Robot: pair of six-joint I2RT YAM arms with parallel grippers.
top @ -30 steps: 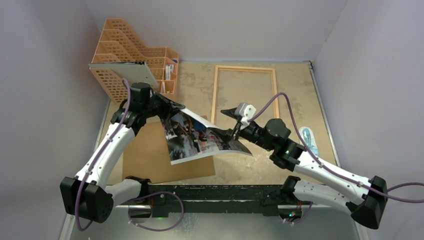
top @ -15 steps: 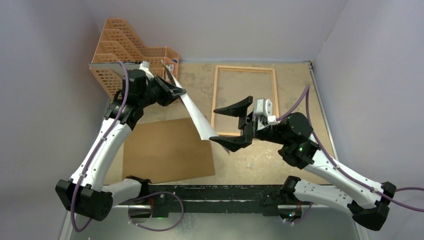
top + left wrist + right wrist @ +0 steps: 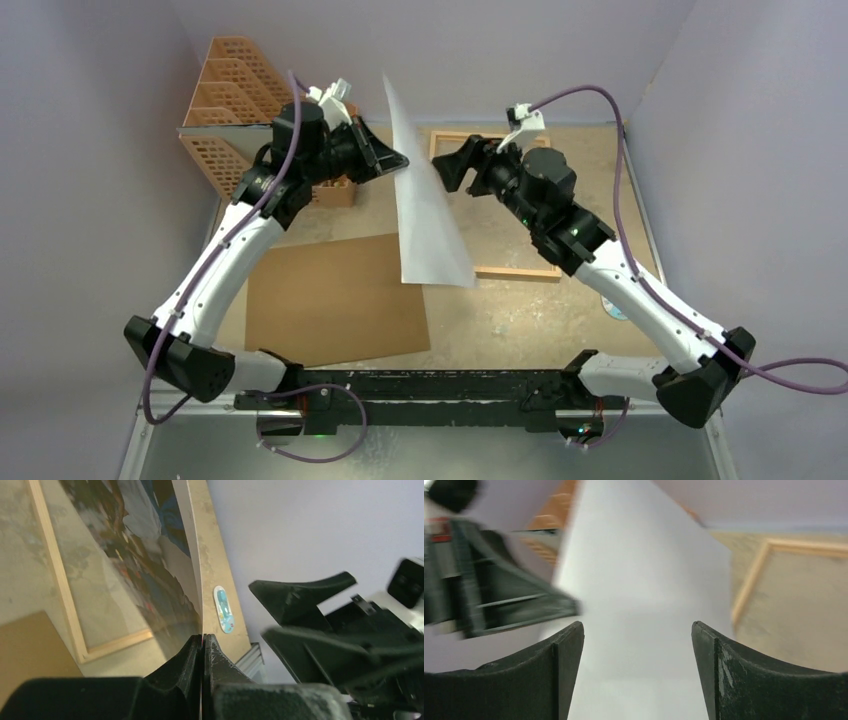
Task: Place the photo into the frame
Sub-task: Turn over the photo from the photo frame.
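While the left pincer point(image 3: 398, 160) is clamped tight on one edge of the photo point(image 3: 430, 220), the print stands steeply tilted up in the air over the far middle of the table point(image 3: 520, 310). The top view only gets its plain white back. The left wrist view gets the printed side – dark, blurry colours – running away from the two fingers pressed together on the sheet.

The right pincer point(image 3: 450, 172) hangs just beside the photo on its other side, fingers wide apart and gripping nothing. From its own camera the white back fills the gap between the fingers, and the left pincer is a dark blur off to one side. I can't tell whether the right fingers touch the paper.

The frame point(image 3: 512, 271) lies flat on the table toward the far right corner. From above, the photo covers the frame's left rail and the photo's lower corner sits over the frame's near left corner.

Other stuff: a brown board point(image 3: 335, 300) lies flat toward the near left corner, an orange rack point(image 3: 225, 80) stands in the far left corner, and a small blue-and-white oval thing point(image 3: 615, 308) lies by the right edge – too small to make out.
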